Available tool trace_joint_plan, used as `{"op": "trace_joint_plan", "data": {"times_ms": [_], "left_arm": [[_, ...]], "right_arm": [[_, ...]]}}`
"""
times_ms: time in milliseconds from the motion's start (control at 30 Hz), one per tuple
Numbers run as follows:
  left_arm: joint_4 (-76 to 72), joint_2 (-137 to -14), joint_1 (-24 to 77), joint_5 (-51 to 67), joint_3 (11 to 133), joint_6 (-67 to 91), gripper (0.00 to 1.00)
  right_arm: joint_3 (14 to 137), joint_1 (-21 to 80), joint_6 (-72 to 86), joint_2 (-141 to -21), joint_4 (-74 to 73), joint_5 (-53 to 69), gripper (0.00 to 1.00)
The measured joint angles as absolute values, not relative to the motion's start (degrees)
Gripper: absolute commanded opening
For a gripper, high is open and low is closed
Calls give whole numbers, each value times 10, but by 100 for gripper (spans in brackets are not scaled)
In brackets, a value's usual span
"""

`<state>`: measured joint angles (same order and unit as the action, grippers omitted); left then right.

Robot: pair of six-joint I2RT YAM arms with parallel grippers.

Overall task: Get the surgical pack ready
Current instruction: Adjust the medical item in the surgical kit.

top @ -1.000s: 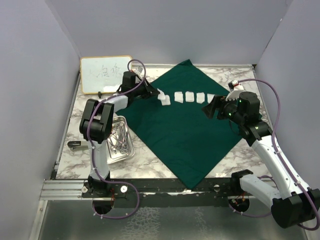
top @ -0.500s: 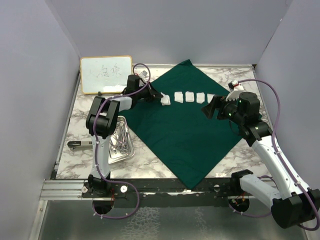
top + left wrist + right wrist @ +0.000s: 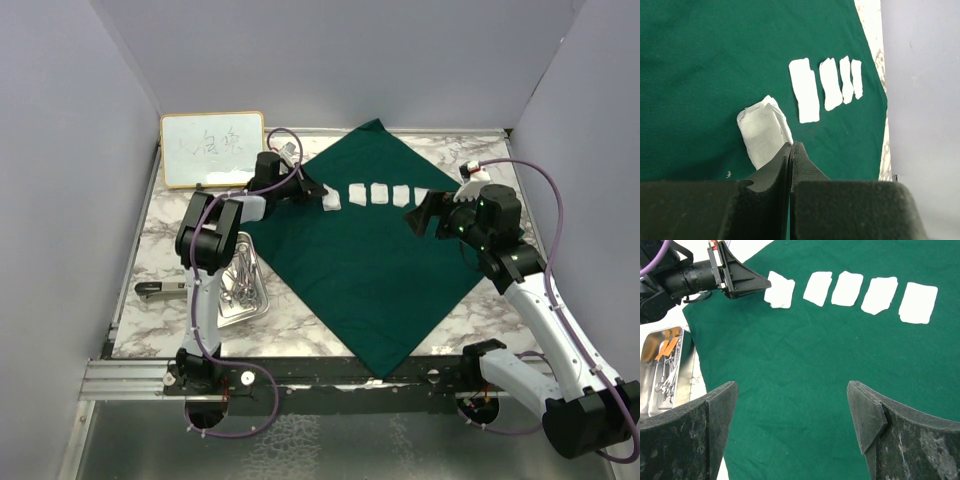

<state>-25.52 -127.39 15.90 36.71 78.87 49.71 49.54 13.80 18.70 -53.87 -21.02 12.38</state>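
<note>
The dark green drape [image 3: 370, 250] lies spread flat as a diamond on the marble table. Several white gauze squares [image 3: 379, 193] sit in a row near its far corner. My left gripper [image 3: 318, 190] is at the row's left end. Its jaws are shut, pinching the corner of the rumpled end gauze square [image 3: 762, 130], which rests on the drape. My right gripper [image 3: 425, 215] hovers over the drape's right part, open and empty [image 3: 792, 387]. The steel tray [image 3: 222, 312] with silver instruments [image 3: 240, 278] stands on the table left of the drape.
A wood-framed whiteboard [image 3: 210, 148] lies at the back left. A small black object [image 3: 155, 290] sits by the table's left edge, beside the tray. Grey walls close in the left, back and right sides.
The left arm has stretched toward the row, with the end gauze settling lower on the drape. The right gripper's jaws have spread wider while that arm stayed in place.
</note>
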Motion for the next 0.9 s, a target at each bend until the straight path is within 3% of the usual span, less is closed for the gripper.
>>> {"op": "trace_joint_plan", "data": {"times_ms": [900], "left_arm": [[-287, -1306, 159, 371, 786, 531, 0]], "right_arm": [[495, 138, 187, -532, -210, 117, 93]]}}
